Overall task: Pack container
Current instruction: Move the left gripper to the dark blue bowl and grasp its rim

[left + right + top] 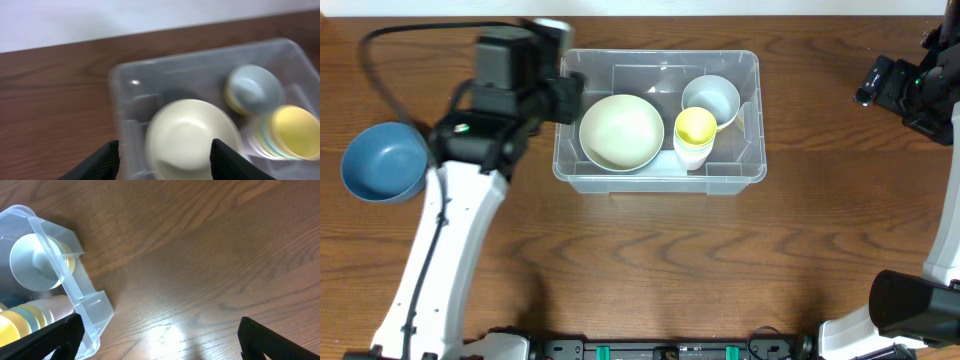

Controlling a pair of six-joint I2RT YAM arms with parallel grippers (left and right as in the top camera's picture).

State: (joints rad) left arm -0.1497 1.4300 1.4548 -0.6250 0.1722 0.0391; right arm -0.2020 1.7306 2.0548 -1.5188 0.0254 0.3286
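The clear rectangular container stands at the table's middle back. Inside it lie a large cream bowl, a pale blue bowl and a stack of cups with a yellow one on top. My left gripper hovers over the container's left edge. In the left wrist view the gripper is open and empty above the cream bowl and the container's wall. My right gripper is open and empty over bare table, right of the container's corner.
A round blue bowl sits on the table at the far left, outside the container. The right arm is at the far right edge. The wooden table's back edge meets a white wall.
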